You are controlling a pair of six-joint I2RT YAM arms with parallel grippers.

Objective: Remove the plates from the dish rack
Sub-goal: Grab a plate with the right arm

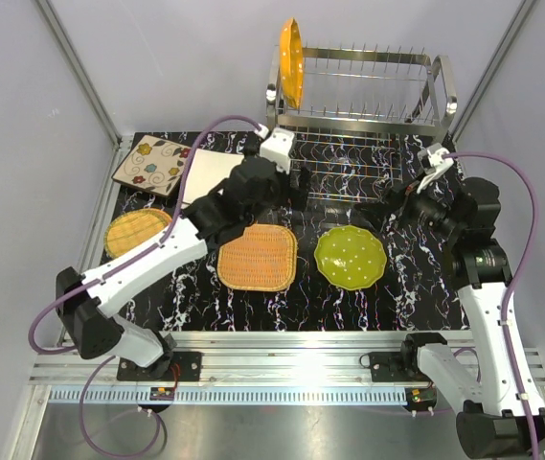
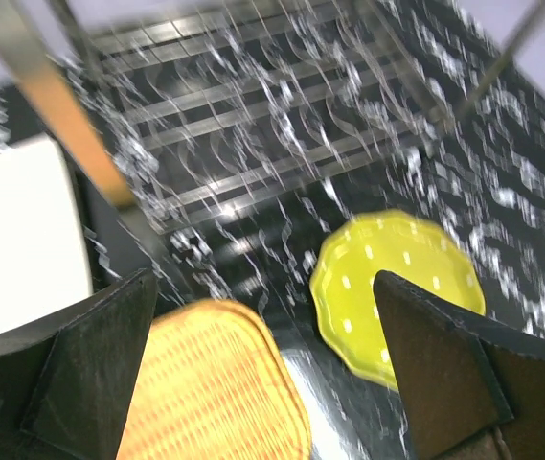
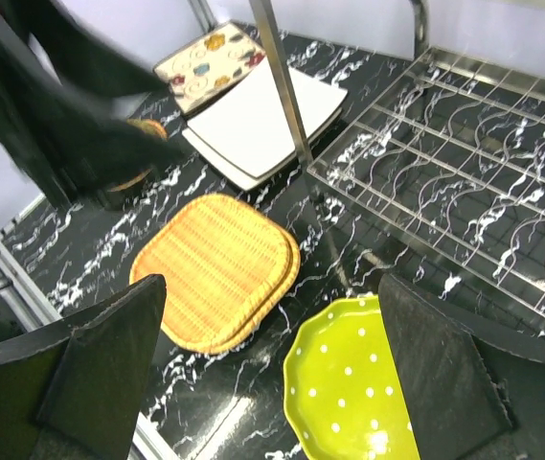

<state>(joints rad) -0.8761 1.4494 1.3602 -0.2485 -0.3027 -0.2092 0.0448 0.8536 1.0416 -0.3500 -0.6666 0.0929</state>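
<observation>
Black marbled table from above: the woven plate and the green plate lie flat on it, while one orange plate stands on edge at the left end of the dish rack. Left wrist view, blurred: my left gripper gapes empty above those two plates. Right wrist view: my right gripper hangs wide, holding nothing. A careless reach could, I judge, tip the orange plate off the rack's end or snag the wires

dish rack: shiny steel wire | wicker plate: woven, rough | table: glossy, marbled
</observation>
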